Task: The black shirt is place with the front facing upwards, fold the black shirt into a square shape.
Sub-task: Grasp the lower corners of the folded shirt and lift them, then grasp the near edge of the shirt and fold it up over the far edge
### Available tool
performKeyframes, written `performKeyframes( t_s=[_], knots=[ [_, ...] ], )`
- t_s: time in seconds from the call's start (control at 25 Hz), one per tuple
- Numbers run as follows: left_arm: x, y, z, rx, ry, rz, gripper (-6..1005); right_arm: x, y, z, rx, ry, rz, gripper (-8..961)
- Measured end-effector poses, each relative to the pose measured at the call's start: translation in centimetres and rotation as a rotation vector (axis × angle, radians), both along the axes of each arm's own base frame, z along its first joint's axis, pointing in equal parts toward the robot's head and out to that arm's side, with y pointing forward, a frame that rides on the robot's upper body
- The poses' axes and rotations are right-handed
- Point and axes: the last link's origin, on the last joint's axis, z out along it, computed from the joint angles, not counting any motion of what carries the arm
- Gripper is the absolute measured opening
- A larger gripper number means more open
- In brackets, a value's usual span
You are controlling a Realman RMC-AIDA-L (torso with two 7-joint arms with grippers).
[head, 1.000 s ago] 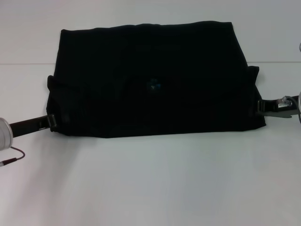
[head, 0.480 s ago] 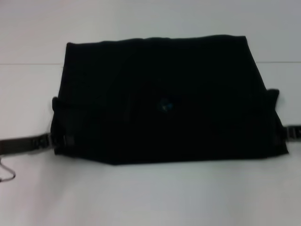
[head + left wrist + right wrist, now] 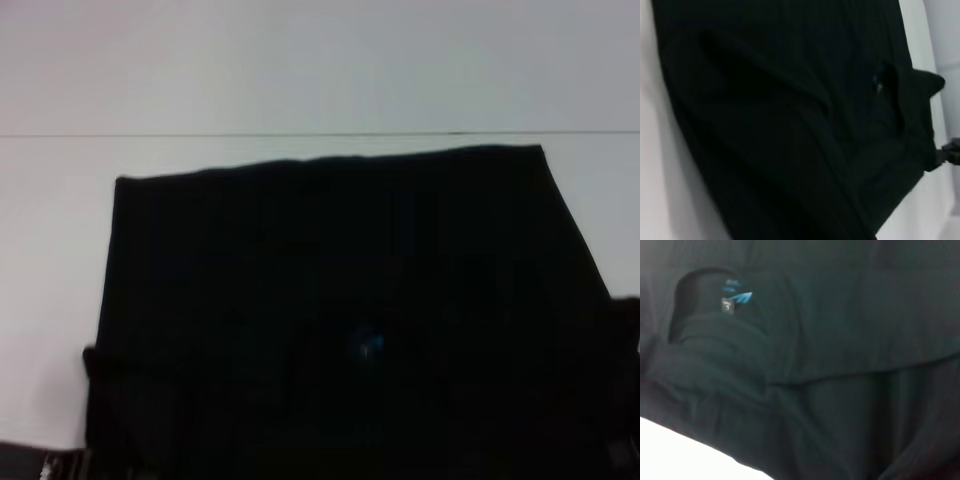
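Note:
The black shirt (image 3: 340,300) lies folded into a wide dark block across the white table and fills the lower head view. Its small blue neck label (image 3: 368,345) shows near the middle. The label also shows in the left wrist view (image 3: 875,80) and in the right wrist view (image 3: 737,292). My left gripper (image 3: 60,465) is at the shirt's near left corner, at the bottom edge of the head view. My right gripper (image 3: 625,455) is at the near right corner, mostly cut off. In the left wrist view the right gripper (image 3: 951,152) pinches the cloth's corner. No chest lettering is visible.
The white table (image 3: 300,60) runs behind the shirt, with a thin seam line (image 3: 200,134) crossing it just beyond the shirt's far edge. Bare table shows on both sides of the shirt. The cloth (image 3: 840,340) in the right wrist view is bunched in soft folds.
The shirt has been drawn toward me with both grippers. Its far edge has dropped well down the head view, and the grippers have slid to the bottom corners of the frame.

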Motion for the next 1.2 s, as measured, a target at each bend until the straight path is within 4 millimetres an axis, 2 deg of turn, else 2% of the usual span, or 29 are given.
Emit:
performKeyframes(
  t_s=[0.24,0.4,0.52,0.68,0.84,0.96,1.04,1.2],
  knots=[
    [0.3,-1.1,1.3,-0.073,-0.023,-0.007,40,0.7,-1.8,0.4,-0.052,0.033,0.009,10],
    [0.7,-0.4,1.4,-0.072,-0.019,-0.037,40,1.0,-1.7,0.2,-0.044,0.048,-0.001,9],
    [1.2,1.0,1.7,-0.01,-0.021,-0.057,40,0.8,-1.0,0.1,-0.033,0.069,0.002,9],
    [1.7,3.8,3.1,0.131,-0.024,-0.056,41,0.4,0.9,1.5,0.058,0.118,-0.018,9],
    [1.7,6.6,4.7,0.324,-0.037,0.0,41,0.1,3.4,3.6,0.242,0.202,-0.073,10],
    [1.4,8.7,5.4,0.492,-0.036,0.048,40,-0.1,5.5,4.4,0.397,0.281,-0.108,10],
    [1.2,9.7,5.4,0.582,-0.03,0.07,40,-0.4,6.8,4.0,0.497,0.344,-0.128,10],
    [1.1,11.3,4.4,0.793,-0.048,0.114,40,-0.6,8.9,1.3,0.681,0.416,-0.166,10]
  ],
)
